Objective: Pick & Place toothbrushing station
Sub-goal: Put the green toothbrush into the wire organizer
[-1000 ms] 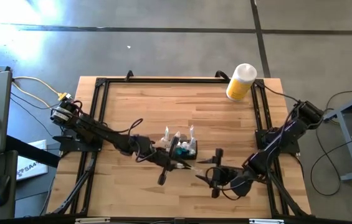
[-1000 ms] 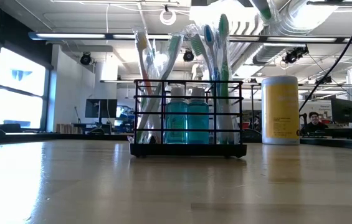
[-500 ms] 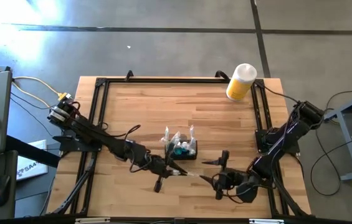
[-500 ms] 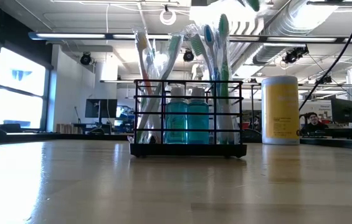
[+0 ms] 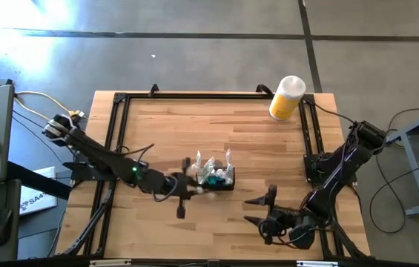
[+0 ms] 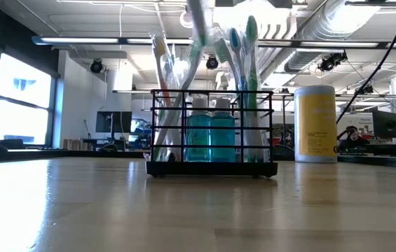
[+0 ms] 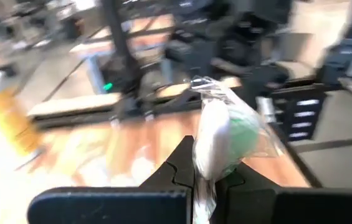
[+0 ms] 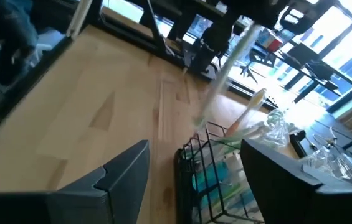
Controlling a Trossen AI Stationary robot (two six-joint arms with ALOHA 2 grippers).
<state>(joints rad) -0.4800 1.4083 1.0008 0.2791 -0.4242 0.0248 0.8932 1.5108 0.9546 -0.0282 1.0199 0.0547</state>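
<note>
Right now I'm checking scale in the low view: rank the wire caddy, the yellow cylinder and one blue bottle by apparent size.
1. Wire caddy, clearly largest.
2. Yellow cylinder, though it stands farther back.
3. Blue bottle, smallest.

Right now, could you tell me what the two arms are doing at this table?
The left gripper is shut on a wrapped toothbrush, carrying it beside the black wire caddy, which already holds toothbrushes and blue bottles. The right gripper waits open near the table's front edge. A yellow cylinder stands at the far corner.
</note>
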